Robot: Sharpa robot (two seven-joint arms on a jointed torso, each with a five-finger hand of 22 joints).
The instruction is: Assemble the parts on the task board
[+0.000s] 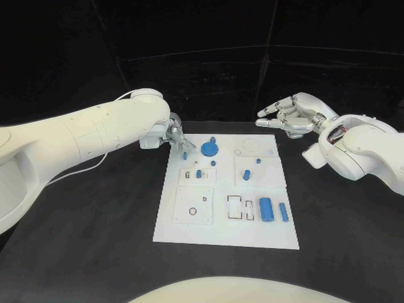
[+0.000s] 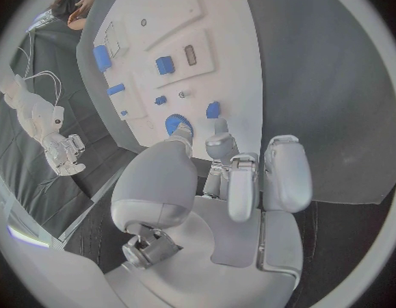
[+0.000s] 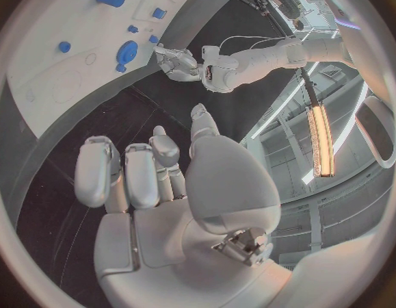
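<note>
The white task board (image 1: 228,227) lies in the middle of the black table. On it are a blue round disc (image 1: 210,149), a small blue peg (image 1: 185,154), a blue cylinder (image 1: 267,209) and a slim blue bar (image 1: 283,212). My left hand (image 1: 177,137) hovers at the board's far left corner, fingers apart and holding nothing. In the left wrist view its fingertips (image 2: 219,135) point at the peg (image 2: 213,109) and the disc (image 2: 176,124). My right hand (image 1: 293,117) is raised beyond the board's far right corner, fingers loosely bent, with nothing in it (image 3: 155,171).
More small blue pieces (image 1: 247,175) stand mid-board beside raised white blocks (image 1: 195,207) and rectangular slots (image 1: 238,207). Bare black table surrounds the board on all sides. A black curtain closes off the back.
</note>
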